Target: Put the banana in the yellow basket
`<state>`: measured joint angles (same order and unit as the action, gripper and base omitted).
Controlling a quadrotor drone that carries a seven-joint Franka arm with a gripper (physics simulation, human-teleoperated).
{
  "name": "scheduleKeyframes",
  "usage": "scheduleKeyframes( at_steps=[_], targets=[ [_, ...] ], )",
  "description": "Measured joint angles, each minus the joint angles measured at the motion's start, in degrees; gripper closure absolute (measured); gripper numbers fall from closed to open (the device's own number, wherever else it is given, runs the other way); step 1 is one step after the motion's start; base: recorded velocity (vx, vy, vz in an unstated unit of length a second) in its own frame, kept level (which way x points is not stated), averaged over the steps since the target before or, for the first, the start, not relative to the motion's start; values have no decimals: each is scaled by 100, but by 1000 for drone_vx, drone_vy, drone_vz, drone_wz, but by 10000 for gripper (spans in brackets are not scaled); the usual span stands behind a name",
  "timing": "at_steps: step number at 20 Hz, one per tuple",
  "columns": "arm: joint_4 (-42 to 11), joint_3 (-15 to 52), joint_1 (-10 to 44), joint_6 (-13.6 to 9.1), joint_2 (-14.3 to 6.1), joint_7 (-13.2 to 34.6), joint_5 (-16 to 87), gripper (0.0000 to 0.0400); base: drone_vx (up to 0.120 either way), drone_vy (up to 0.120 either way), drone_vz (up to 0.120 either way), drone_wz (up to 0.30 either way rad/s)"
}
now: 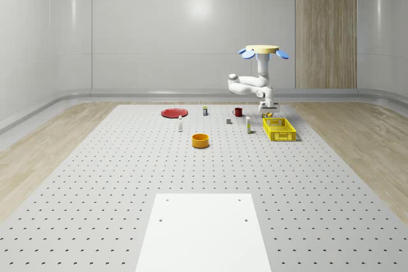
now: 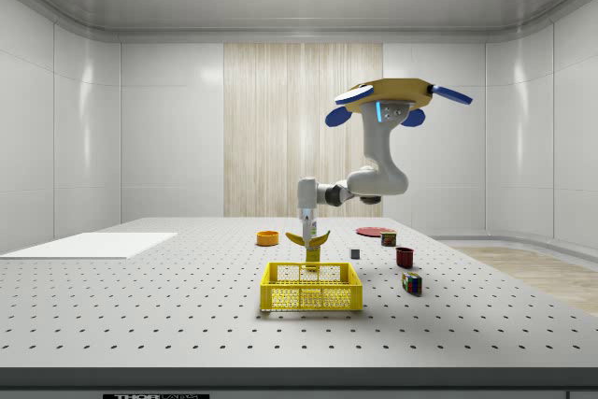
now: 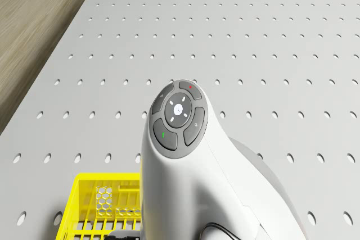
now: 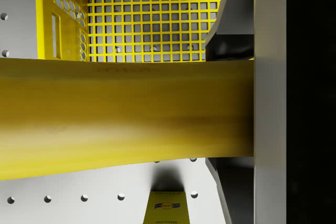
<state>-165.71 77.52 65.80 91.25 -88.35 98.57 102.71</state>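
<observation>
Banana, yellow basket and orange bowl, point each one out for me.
banana (image 2: 308, 240), side view, the middle of the fruit, held in the tool above the basket.
yellow basket (image 2: 311, 297), side view, its near wall.
orange bowl (image 1: 200, 141), whole-scene view, its outer side.

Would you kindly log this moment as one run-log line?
drone: hovering beside yellow basket | gripper: above basket, fingers shut on banana | banana: held, not yet in basket
</observation>
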Motion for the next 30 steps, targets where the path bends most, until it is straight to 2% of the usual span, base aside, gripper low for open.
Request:
scheduleKeyframes(
  at_steps=[12, 15, 30],
  targets=[
    [1, 5, 7, 28, -30, 5, -12, 208, 0, 120, -103, 0],
    [2, 6, 8, 34, -36, 7, -14, 208, 0, 120, -27, 0],
    [256, -977, 177, 392, -69, 18, 915, 208, 0, 0, 0, 0]
  ],
)
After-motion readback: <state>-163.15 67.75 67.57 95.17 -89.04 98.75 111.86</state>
